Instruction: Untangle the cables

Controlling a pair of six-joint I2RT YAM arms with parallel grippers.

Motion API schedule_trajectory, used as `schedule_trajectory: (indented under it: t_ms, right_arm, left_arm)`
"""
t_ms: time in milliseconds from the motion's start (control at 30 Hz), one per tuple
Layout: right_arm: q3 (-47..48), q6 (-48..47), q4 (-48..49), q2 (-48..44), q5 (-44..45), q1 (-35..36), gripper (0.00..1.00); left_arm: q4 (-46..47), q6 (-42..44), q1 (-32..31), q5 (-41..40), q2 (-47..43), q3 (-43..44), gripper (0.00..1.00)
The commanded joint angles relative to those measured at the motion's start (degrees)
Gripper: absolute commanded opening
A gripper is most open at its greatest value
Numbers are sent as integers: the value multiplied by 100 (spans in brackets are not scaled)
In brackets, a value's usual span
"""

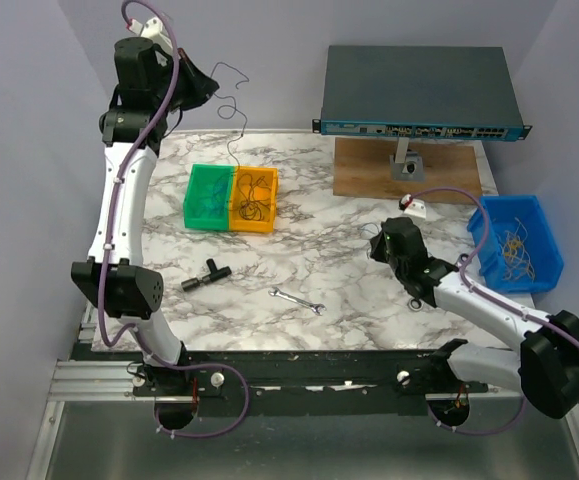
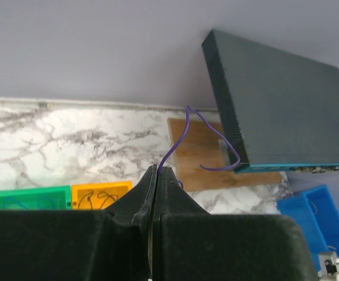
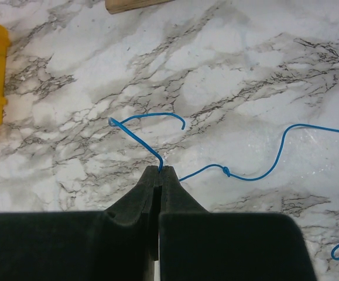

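My left gripper [image 1: 209,88] is raised high at the back left and is shut on a thin purple-dark cable [image 2: 187,114]. In the top view this cable [image 1: 237,128] curls down from the jaws towards the orange bin [image 1: 254,200], which holds several dark cables. In the left wrist view my left gripper [image 2: 157,170] pinches the cable at the fingertips. My right gripper [image 1: 374,244] is low over the table at the right, shut on a thin blue cable [image 3: 134,134]. In the right wrist view the cable hooks out from my right gripper [image 3: 160,170], and its other part trails right with a small knot [image 3: 226,171].
A green bin [image 1: 207,195] adjoins the orange one. A blue bin [image 1: 517,240] with thin yellowish wires stands at the right edge. A network switch [image 1: 419,90] sits over a wooden board [image 1: 369,172] at the back. A silver wrench [image 1: 297,300] and a black T-shaped part [image 1: 207,275] lie near the front.
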Motion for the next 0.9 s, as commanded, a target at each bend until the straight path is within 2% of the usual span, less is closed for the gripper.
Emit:
schedule_trajectory:
  t_ms: [0,167,300,567,700,867]
  right_arm:
    - [172,-87,72,-102,-158,-6,1]
    - [134,-65,76,-137,-259,-11,1]
    - [72,-58,89,-158,-259,-6,1]
    - [128,-82,64,-164,-232,-6,1]
    - [150,-87,63,-157,-232,-10,1]
    - [194,-78,27,-218,-289,-8,1]
  left_arm:
    - [611,-210,-43,100,70,-743,0]
    - [1124,-265,-46,-28,105,-1608,0]
    - [1135,-236,-65,-65,183,-1719,0]
    - [540,-2,-248,-308,-94,-903,0]
    - [599,-142,-323,-39,-336,-719,0]
    - [327,-61,-336,-166,-35,-108,0]
